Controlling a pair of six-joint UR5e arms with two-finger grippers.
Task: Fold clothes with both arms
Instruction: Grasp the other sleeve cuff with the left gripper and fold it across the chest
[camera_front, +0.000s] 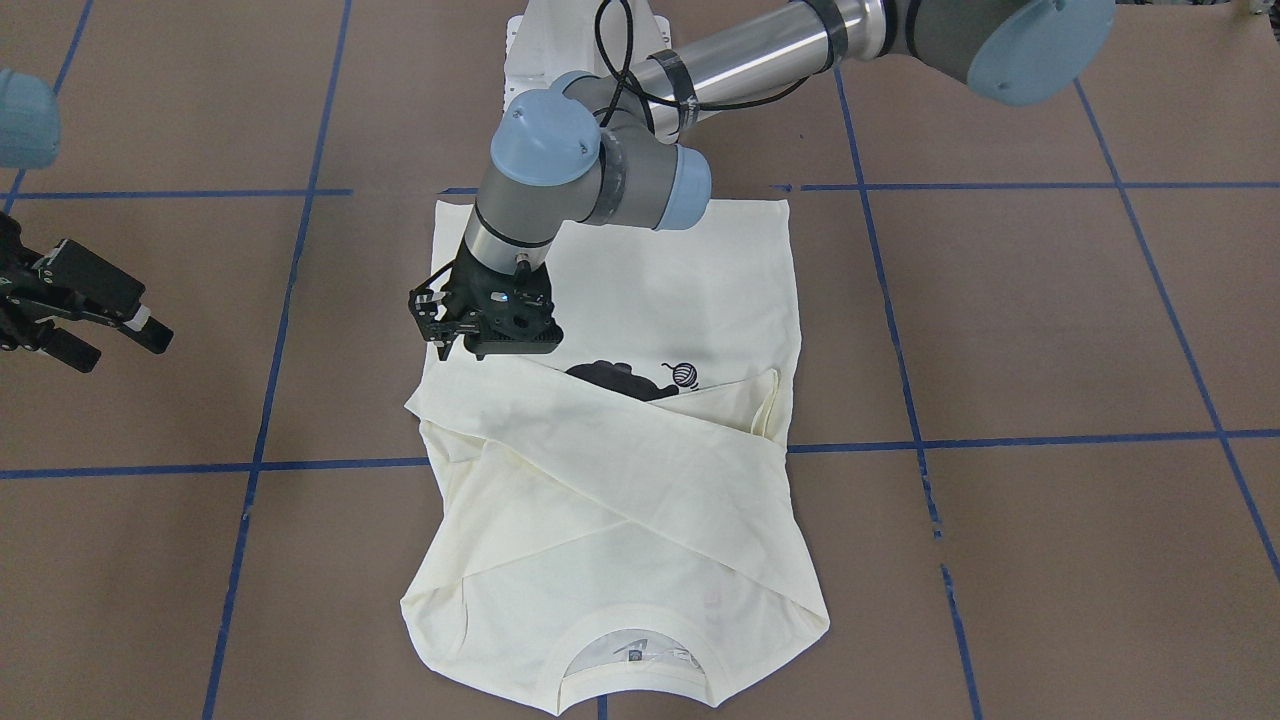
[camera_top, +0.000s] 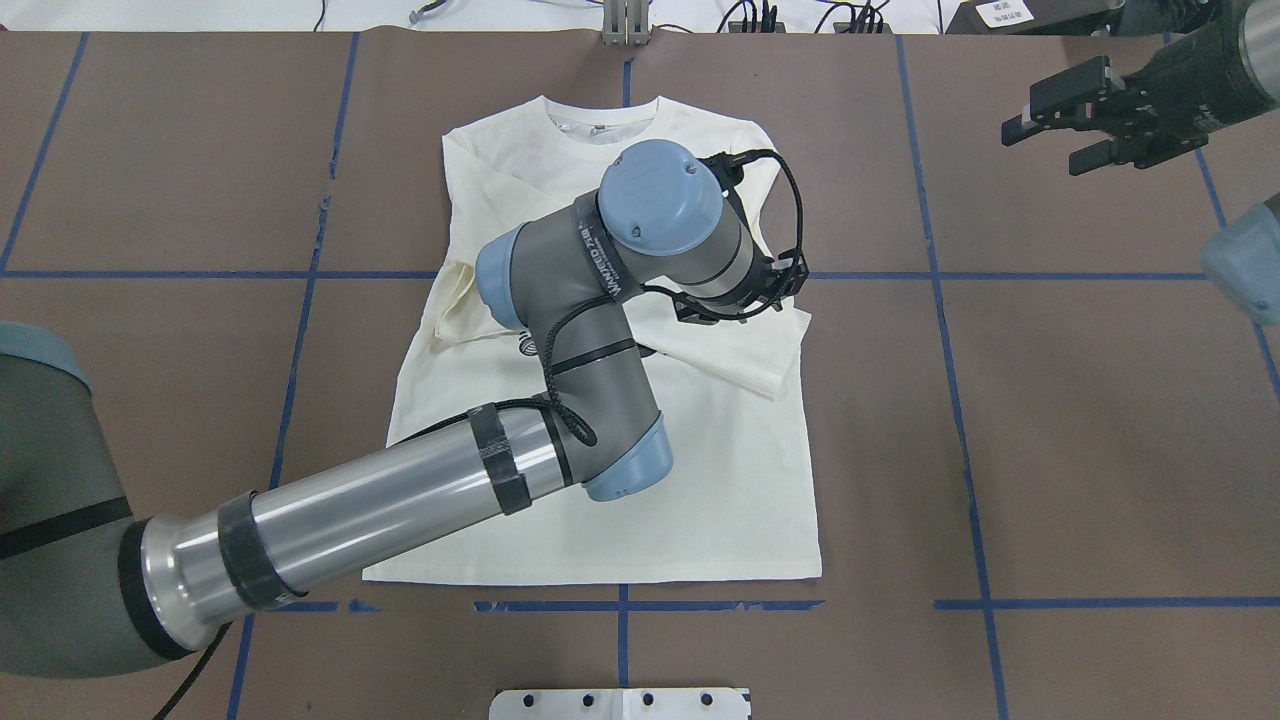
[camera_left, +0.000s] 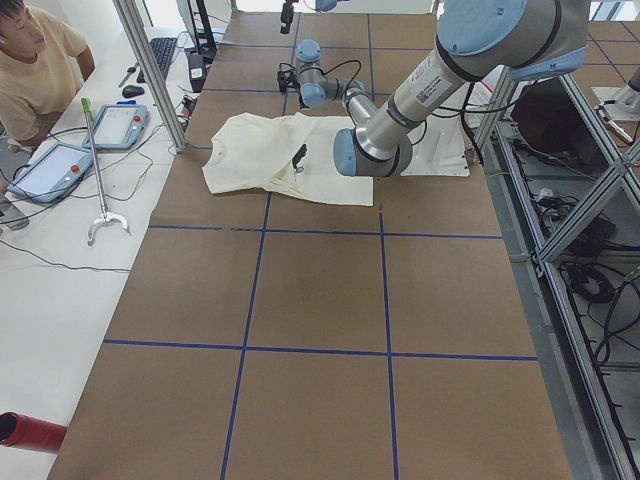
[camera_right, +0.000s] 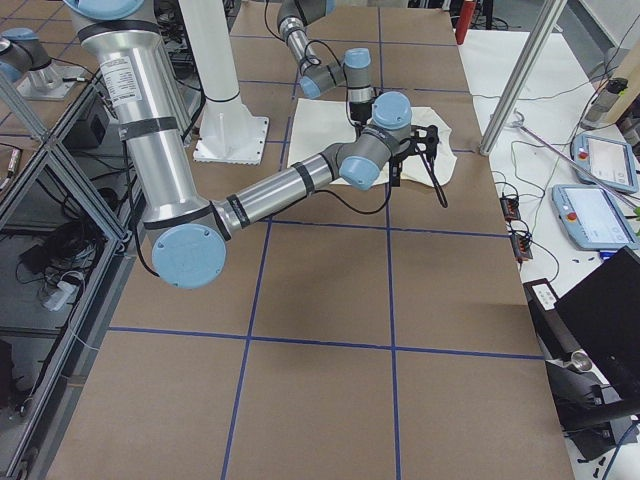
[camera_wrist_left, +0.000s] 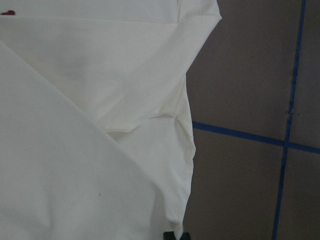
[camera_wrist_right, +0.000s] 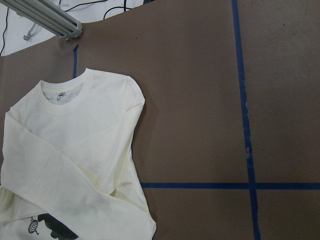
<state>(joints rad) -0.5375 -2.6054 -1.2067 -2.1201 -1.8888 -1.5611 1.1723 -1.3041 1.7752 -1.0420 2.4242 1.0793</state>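
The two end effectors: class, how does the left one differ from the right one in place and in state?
The left end effector hangs over the T-shirt; the right end effector hangs off to the side, over the brown table. The right end effector's jaws stand apart, holding nothing; the left end effector's are only partly open. Both are black and two-fingered.

T-shirt flat on table, sleeves crossed; left tool over it, right tool aside.

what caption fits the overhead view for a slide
Left gripper over the cream T-shirt, sleeves folded in; right gripper open, off aside.
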